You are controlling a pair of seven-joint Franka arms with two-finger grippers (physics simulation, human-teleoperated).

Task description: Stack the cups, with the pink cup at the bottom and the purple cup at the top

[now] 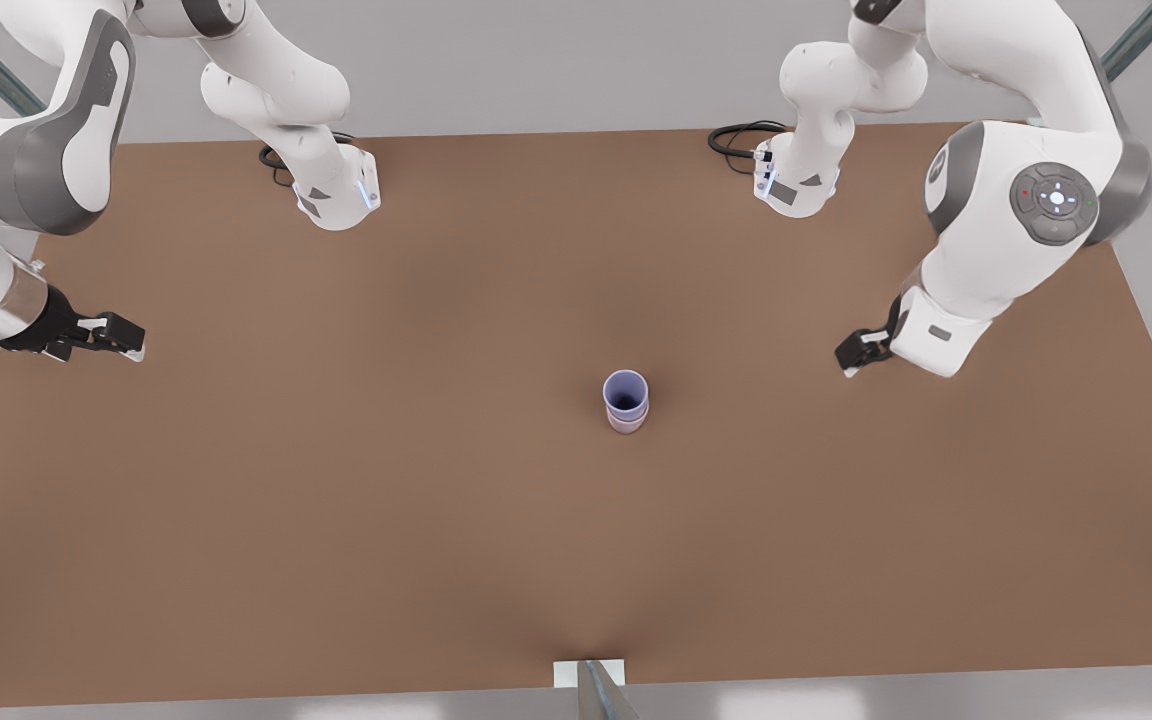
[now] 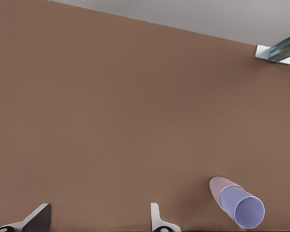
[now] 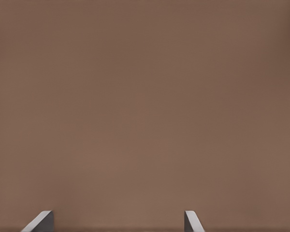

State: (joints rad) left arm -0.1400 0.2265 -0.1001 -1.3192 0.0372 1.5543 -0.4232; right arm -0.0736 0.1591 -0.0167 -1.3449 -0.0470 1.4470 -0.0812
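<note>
Item 1. Left hand (image 1: 851, 358) (image 2: 99, 220): fingers spread wide, nothing held. It is placed well apart from the pink cup (image 1: 626, 424) (image 2: 215, 185), toward the front view's right, above bare surface (image 1: 336, 480).

Item 2. Right hand (image 1: 126, 340) (image 3: 116, 221): fingers likewise spread wide, nothing held. It is placed far from the pink cup, toward the front view's left, at the surface's edge. Plain brown surface is seen between its fingertips in the right wrist view.

Item 3. Pink cup: upright near the middle of the surface, well clear of both hands. Its lower wall is seen beneath the purple cup.

Item 4. Purple cup (image 1: 626, 388) (image 2: 244, 208): nested inside the pink cup, mouth up, its rim standing above the pink one. It appears to be seated straight.

Item 5. Bracket (image 1: 591, 675) (image 2: 273, 52): fixed at the surface's near edge, well apart from the pink cup.

Condition: the required order, pink under purple, is judged to be met. No grasp is called for.

Handling note: any parting move is best made upward and away from the pink cup, with fingers kept spread. The light nested pair could be toppled by a brush from a finger or wrist, so no path should be routed over it.
</note>
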